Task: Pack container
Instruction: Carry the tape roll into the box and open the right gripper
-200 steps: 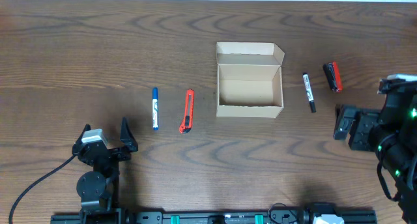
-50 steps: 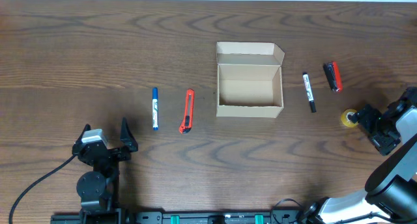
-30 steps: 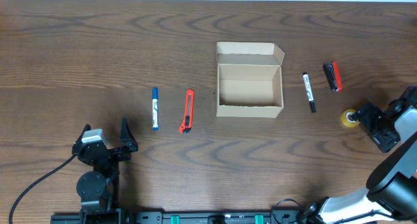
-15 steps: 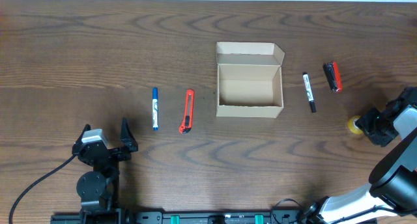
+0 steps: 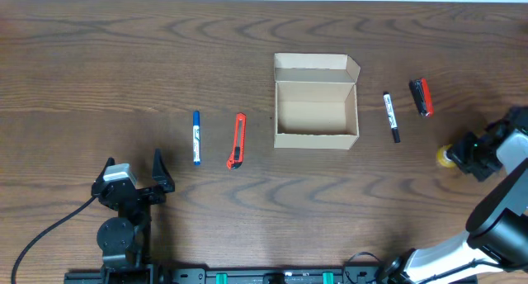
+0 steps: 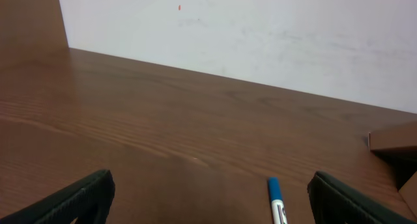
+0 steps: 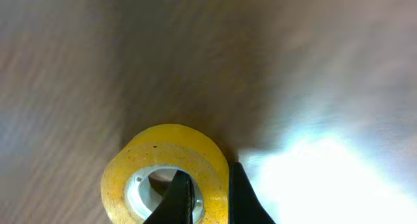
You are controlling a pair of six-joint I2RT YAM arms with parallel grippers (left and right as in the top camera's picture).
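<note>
The container (image 5: 316, 111), a tan cardboard box, stands open at mid-table with its flap lid folded back. At the far right, my right gripper (image 5: 459, 155) is shut on the wall of a yellow tape roll (image 5: 445, 157). In the right wrist view one finger is inside the core of the tape roll (image 7: 159, 168) and the other is outside it, with the right gripper (image 7: 207, 193) pinching the wall. My left gripper (image 5: 134, 167) is open near the front left, with nothing between its fingers (image 6: 71, 198). A blue marker (image 6: 277, 199) lies ahead of it.
A blue marker (image 5: 196, 138) and a red utility knife (image 5: 237, 140) lie left of the container. A black marker (image 5: 391, 116) and a red-and-black tool (image 5: 421, 97) lie to its right. A corner of the box (image 6: 394, 138) shows in the left wrist view.
My right gripper has gone from open to shut on the tape roll, which shifted slightly towards the front. The left arm has not moved.
</note>
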